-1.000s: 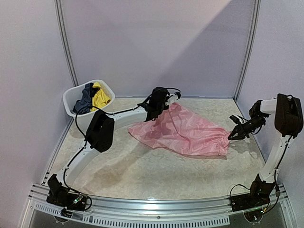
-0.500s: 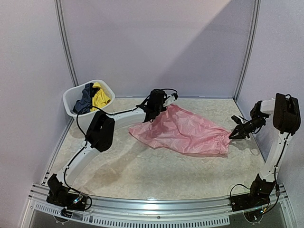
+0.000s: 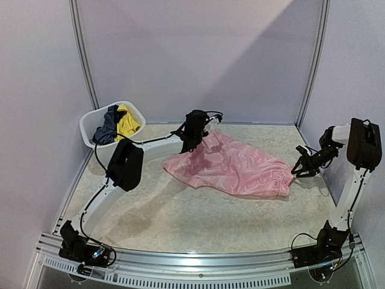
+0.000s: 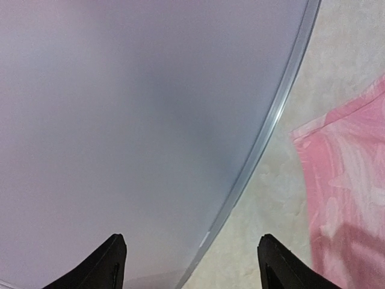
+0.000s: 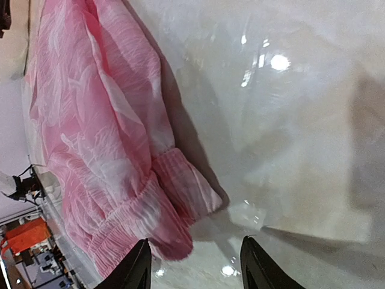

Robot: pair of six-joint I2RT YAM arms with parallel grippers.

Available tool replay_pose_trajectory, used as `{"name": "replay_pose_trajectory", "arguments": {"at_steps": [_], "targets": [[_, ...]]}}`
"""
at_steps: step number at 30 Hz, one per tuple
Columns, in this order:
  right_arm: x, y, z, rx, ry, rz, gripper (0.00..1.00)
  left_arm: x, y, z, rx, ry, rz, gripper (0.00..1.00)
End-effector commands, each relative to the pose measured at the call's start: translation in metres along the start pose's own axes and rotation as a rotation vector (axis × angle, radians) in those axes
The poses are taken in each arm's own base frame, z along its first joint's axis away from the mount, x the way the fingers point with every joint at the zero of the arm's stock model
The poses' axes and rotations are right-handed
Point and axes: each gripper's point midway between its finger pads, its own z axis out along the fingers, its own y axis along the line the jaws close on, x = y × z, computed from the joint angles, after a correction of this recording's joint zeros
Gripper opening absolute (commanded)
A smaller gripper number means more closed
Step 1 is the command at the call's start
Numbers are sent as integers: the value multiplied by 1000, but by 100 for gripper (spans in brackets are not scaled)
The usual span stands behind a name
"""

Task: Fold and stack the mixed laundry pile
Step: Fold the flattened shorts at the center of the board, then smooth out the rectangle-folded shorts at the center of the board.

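Observation:
A thin pink ruffled piece [image 3: 231, 165] lies spread flat on the table, its gathered elastic edge to the right [image 5: 150, 205]. My left gripper [image 3: 212, 122] is open and empty above the pink piece's far left corner [image 4: 349, 162], pointing at the back wall. My right gripper [image 3: 298, 170] is open and empty just right of the pink piece's gathered edge. A navy garment [image 3: 108, 127] and a yellow piece [image 3: 127, 123] lie bunched in the white tub [image 3: 90, 123] at the far left.
The back wall meets the table along a metal strip [image 4: 264, 144] close ahead of the left gripper. The right wall stands close behind the right arm [image 3: 361, 150]. Bare table [image 3: 198, 217] lies in front of the pink piece.
My left gripper has let go of the pink piece's corner and drawn slightly left and back. My right gripper has pulled a little to the right, away from the gathered edge.

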Motion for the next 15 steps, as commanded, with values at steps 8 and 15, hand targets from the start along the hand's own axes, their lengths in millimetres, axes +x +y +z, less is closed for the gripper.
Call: {"name": "replay_pose_trajectory", "arguments": {"at_steps": [8,15], "targets": [[-29,36,-85,229,-266,-204,58,-57,96,-155,209,6,-523,94],[-37,96,-50,107,-191,-437,44,-50,0,-207,678,61,-1045,87]]}}
